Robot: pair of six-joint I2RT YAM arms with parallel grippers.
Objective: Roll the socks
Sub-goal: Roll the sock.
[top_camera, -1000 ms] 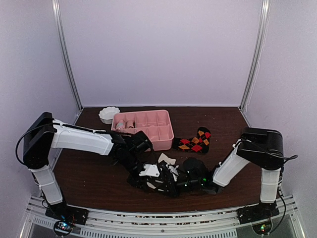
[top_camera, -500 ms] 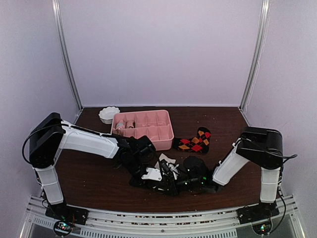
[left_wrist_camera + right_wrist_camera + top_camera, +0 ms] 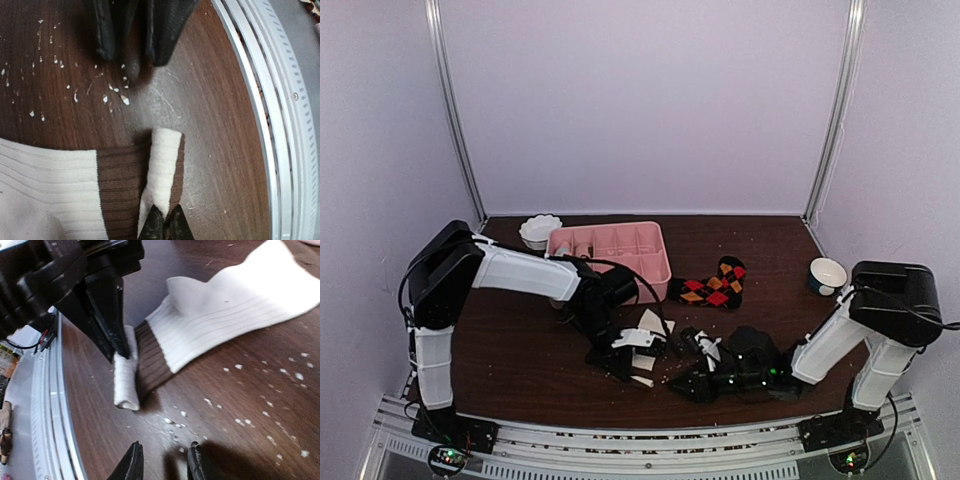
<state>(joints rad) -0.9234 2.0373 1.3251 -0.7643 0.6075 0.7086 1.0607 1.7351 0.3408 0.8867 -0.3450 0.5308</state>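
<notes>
left claw (image 3: 163, 223) is pinched shut on the rolled cuff (image 3: 162, 165) of the cream sock (image 3: 50, 190), which lies flat on the worktop (image 3: 210, 100) by the front rail (image 3: 262, 125), its length running away from the roll, while the right claw (image 3: 162, 462) hangs just short of the roll, parted and empty.

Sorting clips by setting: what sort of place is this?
Probably a lab test booth: plain pale walls enclose a dark table, the left arm and right arm are bolted to a metal rail at its near edge, with a cream sock and pink tray as props.
</notes>
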